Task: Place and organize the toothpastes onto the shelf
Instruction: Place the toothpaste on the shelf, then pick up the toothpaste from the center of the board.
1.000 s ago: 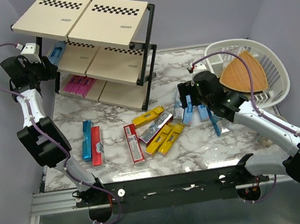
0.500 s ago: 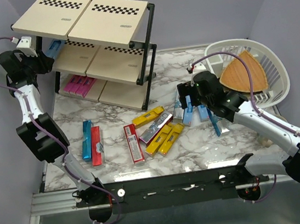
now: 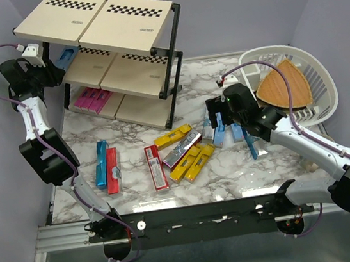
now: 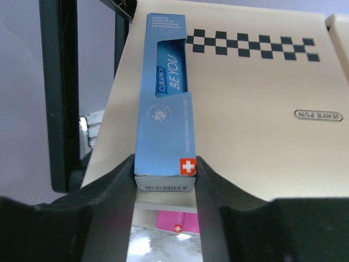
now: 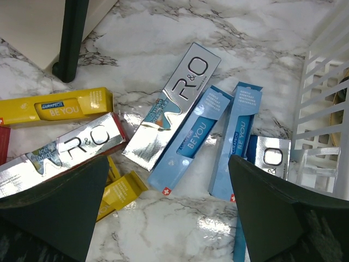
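Blue box (image 4: 166,103) lies on the middle board of the shelf (image 3: 95,15), upper left of the top view, along that board's left edge. My left gripper (image 4: 165,162) is clamped on its near end, fingers (image 4: 122,180) tight against both sides. So it's on the board but not let go.

Under it, pink boxes (image 3: 91,100) sit in a row on the bottom board, and I'd count those as done. The top boards look bare.

Most of the job is left, I'd say. Loose boxes (image 3: 182,149) are scattered across the table (image 3: 231,169), mid-frame: red and blue at left, yellow and silver in the centre. A blue cluster (image 5: 202,136) lies under my right gripper (image 5: 169,164), which hangs over it with jaws spread wide, holding nothing.

Watch-outs: the shelf's black post (image 4: 57,93) stands just beside my left fingers. At right, the basket (image 3: 318,63) with the wedge (image 3: 283,87) crowds the cluster, which lies right beside its wall.
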{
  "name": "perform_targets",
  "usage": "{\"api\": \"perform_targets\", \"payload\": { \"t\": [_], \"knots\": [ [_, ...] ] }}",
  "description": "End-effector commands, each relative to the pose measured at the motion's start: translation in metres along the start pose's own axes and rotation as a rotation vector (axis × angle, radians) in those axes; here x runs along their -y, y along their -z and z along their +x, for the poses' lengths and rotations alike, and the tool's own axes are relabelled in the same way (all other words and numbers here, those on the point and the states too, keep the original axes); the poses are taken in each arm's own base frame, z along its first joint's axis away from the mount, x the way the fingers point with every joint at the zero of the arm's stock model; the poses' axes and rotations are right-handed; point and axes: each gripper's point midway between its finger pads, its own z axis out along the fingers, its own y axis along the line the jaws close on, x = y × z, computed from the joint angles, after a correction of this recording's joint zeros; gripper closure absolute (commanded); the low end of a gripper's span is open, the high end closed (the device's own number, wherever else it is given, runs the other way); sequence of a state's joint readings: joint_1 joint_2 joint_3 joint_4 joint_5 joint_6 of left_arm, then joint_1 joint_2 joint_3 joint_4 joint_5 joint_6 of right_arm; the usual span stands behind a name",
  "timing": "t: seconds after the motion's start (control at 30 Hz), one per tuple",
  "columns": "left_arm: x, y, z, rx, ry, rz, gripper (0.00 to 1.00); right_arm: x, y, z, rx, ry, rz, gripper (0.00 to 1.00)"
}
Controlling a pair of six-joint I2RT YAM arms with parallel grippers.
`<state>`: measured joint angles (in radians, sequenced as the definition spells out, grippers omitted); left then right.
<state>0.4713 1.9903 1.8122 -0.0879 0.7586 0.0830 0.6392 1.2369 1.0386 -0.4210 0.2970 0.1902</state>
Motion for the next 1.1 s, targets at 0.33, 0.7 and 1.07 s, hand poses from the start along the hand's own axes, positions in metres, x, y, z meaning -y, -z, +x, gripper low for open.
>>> {"api": "perform_targets", "payload": {
  "t": [0.33, 0.7, 1.07],
  "knots": [
    [0.007, 0.031, -0.033, 0.029, -0.071, -0.073, 0.06, -0.001, 0.004, -0.005, -0.005, -0.015, -0.015, 0.01],
    [0.047, 0.110, -0.027, 0.076, 0.129, -0.317, 0.01, 0.007, 0.005, 0.004, -0.035, -0.127, 0.055, 0.00],
    [0.160, 0.159, 0.018, -0.005, 0.110, -0.417, 0.01, 0.016, -0.021, 0.063, -0.343, -0.293, 0.215, 0.02]
  ]
}}
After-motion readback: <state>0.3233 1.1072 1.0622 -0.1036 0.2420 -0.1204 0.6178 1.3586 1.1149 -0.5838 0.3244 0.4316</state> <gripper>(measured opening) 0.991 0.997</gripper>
